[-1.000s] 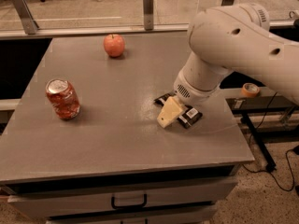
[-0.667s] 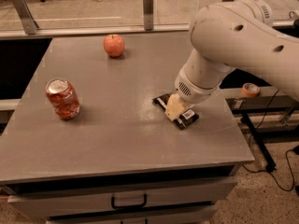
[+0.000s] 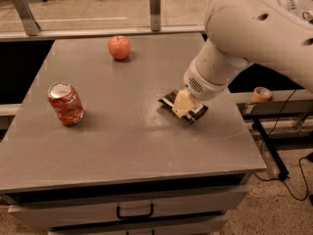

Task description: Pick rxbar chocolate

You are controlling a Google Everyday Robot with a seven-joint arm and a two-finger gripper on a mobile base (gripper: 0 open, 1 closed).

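The rxbar chocolate (image 3: 169,99) is a flat black bar held just above the grey table (image 3: 122,146), right of centre. Only its two ends show, on either side of the gripper. My gripper (image 3: 182,105) is closed on the middle of the bar, with its pale tip covering the bar's centre. The big white arm (image 3: 254,28) reaches in from the upper right and hides the rest of the gripper.
A red soda can (image 3: 65,103) stands upright at the table's left. A red apple (image 3: 119,47) sits at the far middle. A glass rail with metal posts (image 3: 155,3) runs behind the table. A tape roll (image 3: 262,93) lies on a ledge to the right. A drawer handle (image 3: 135,212) is below the front edge.
The gripper has lifted a little with the bar, and the arm has swung slightly with it. The can and apple have not moved.
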